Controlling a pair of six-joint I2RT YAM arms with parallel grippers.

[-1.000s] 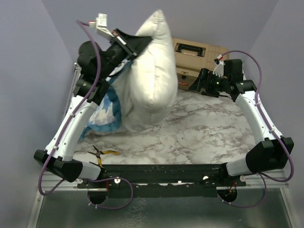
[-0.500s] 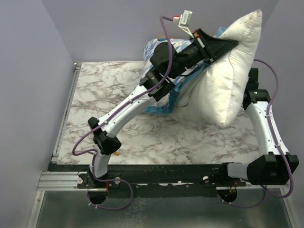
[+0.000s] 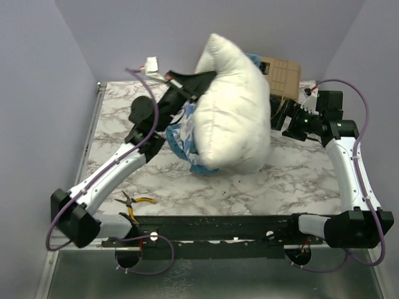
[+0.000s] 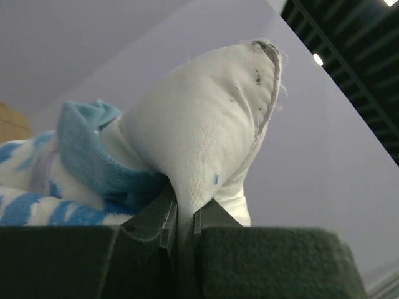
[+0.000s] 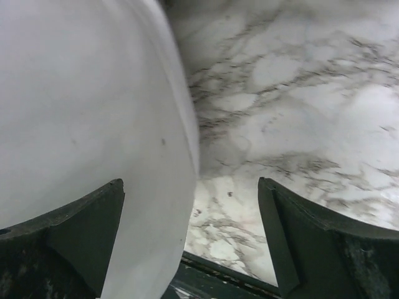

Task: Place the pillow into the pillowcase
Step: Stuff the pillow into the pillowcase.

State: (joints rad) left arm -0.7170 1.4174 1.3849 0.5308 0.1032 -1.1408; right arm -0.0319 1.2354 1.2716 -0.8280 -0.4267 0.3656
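One white pillow (image 3: 234, 106), one blue-patterned pillowcase (image 3: 182, 134), one tan box (image 3: 283, 73) at one o'clock, one pair of pliers (image 3: 134, 202) at seven o'clock.

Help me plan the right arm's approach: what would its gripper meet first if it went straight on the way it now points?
Probably the pillow: it bulges just ahead of the right gripper, jaws open, filling the left of its view, marble table beyond. Depth is unclear.

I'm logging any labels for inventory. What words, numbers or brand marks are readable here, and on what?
None can be read.
The cardboard box: a dark marking, too blurred to read.
The white connector on the left arm's cable: no legible print.
The pillow and the pillowcase: no lettering shows, only the case's blue pattern.
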